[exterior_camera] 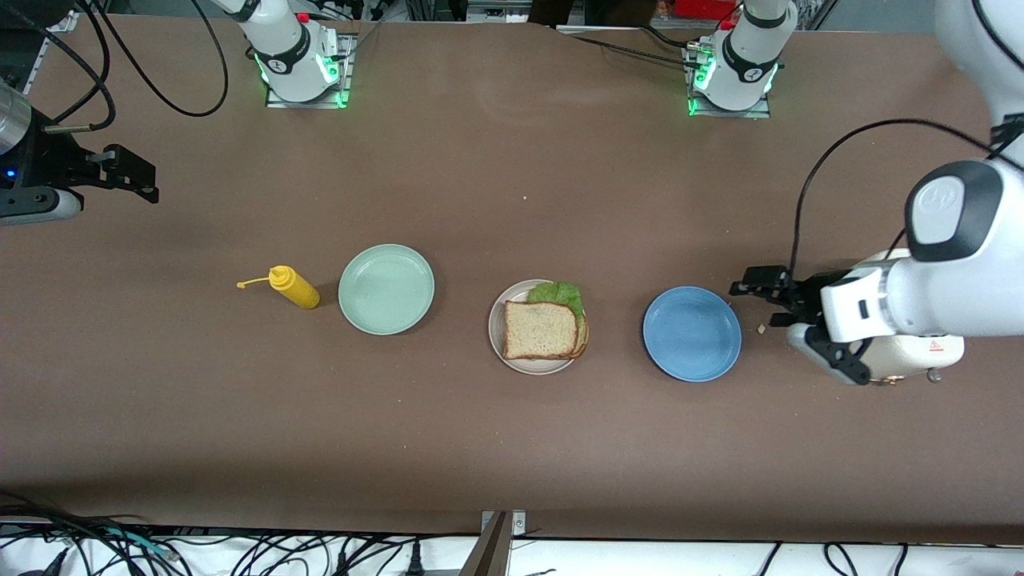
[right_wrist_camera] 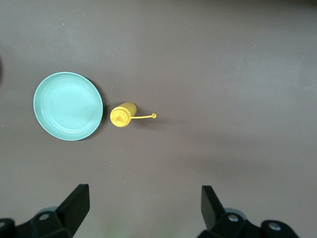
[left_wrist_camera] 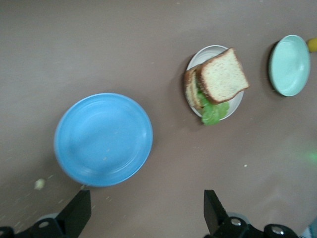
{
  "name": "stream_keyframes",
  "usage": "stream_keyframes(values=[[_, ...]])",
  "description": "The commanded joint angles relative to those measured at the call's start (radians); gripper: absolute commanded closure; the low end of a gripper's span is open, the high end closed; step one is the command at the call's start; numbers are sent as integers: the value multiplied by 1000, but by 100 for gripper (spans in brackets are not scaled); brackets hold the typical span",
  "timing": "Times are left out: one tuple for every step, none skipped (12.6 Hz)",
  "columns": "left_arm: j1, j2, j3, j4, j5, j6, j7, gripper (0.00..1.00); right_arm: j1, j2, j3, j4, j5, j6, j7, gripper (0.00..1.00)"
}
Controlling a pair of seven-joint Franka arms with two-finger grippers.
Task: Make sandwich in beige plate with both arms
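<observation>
No legible text, only a small unreadable warning sticker on the toaster under the left arm (exterior_camera: 934, 346)

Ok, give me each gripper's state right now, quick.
Left gripper: open, holding nothing, over the table beside the blue plate.
Right gripper: open, holding nothing, over the table's right-arm end.

The sandwich (exterior_camera: 542, 330) lies on the middle plate (exterior_camera: 512, 362) of 3.

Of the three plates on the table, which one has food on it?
The beige plate, the middle one of the row, holds the sandwich. The mint plate and the blue plate beside it hold nothing.
</observation>
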Motion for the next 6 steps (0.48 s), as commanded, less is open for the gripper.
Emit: stream_keyframes(values=[[-148, -172, 189, -100, 54, -17, -27, 0, -4, 6, -2, 14, 16, 9, -13, 0], [-188, -215, 245, -122, 92, -18, -27, 0, -4, 10, -2, 14, 13, 21, -13, 0], [-191, -263, 252, -152, 127, -20, -30, 0, -4, 15, -2, 14, 12, 38, -13, 0], [-196, -316, 262, -191, 161, -20, -30, 0, -4, 18, -2, 14, 7, 43, -11, 0], [-223, -364, 294, -223, 201, -18, -30, 0, -9, 19, -4, 14, 11, 46, -8, 0], [-254, -384, 328, -232, 236, -17, -32, 0, -9, 24, -4, 14, 12, 50, -10, 0]])
